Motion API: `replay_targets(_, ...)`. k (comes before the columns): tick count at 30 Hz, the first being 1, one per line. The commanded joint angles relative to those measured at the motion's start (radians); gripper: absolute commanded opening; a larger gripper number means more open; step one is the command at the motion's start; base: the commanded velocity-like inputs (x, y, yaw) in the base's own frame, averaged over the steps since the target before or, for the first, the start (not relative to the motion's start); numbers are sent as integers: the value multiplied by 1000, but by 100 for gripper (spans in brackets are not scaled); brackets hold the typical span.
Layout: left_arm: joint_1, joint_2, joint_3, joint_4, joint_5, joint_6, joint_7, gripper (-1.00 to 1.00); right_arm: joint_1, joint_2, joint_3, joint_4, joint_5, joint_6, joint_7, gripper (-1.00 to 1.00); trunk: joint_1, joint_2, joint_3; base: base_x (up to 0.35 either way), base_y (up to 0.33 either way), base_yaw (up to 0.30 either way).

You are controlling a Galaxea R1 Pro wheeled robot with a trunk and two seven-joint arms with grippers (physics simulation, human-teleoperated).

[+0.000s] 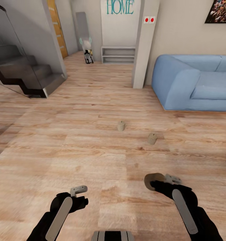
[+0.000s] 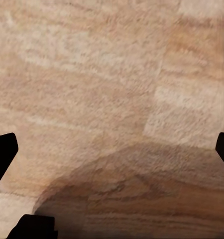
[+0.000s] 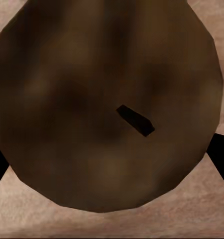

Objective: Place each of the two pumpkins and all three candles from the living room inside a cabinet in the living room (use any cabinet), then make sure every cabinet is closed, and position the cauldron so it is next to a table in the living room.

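While the right gripper point(image 1: 155, 182) is clamping a candle point(image 1: 152, 180) low at the right of the head view, that squat cylinder is lying tipped in the grasp, its axis roughly level and its flat round end turned toward the right wrist camera, where the face of the candle point(image 3: 92, 99) is showing a short dark wick near its middle and black fingers point(image 3: 222, 154) are flanking it on both sides. Two more candles are standing upright on the wooden floor point(image 1: 59, 134) ahead of the arms, axes vertical and small wick stubs pointing up: one candle point(image 1: 121, 126) is sitting nearer the middle of the room, the other candle point(image 1: 152, 138) is sitting to its right and nearer the robot, the two well apart. That is making three candles in all, one held and two on the floor. The left gripper point(image 1: 80, 195) is hovering over bare boards with nothing in it, and its fingers point(image 2: 3, 154) are showing spread wide at the edges of the left wrist view. A blue sofa point(image 1: 196, 83) is standing beyond the candles at the right.
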Motion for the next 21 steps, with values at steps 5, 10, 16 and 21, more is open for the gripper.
replay_targets(5,-1,0,-1,-1,10,2,10,100,12,4,-8,-40,-11,72,-8,-100,-2,1,19,0,0,0)
replay_targets(10,-1,0,-1,-1,10,2,10,100,12,8,-6,-41,-11,75,-8,-100,-5,2,38,0,0,0)
replay_targets(16,-1,0,1,-1,9,3,10,100,12,8,-8,-42,-12,76,-8,-100,-7,3,60,0,0,-62)
replay_targets(21,-1,0,2,-1,10,3,10,100,12,8,-7,-40,-12,76,-8,-100,-10,5,75,0,0,-213)
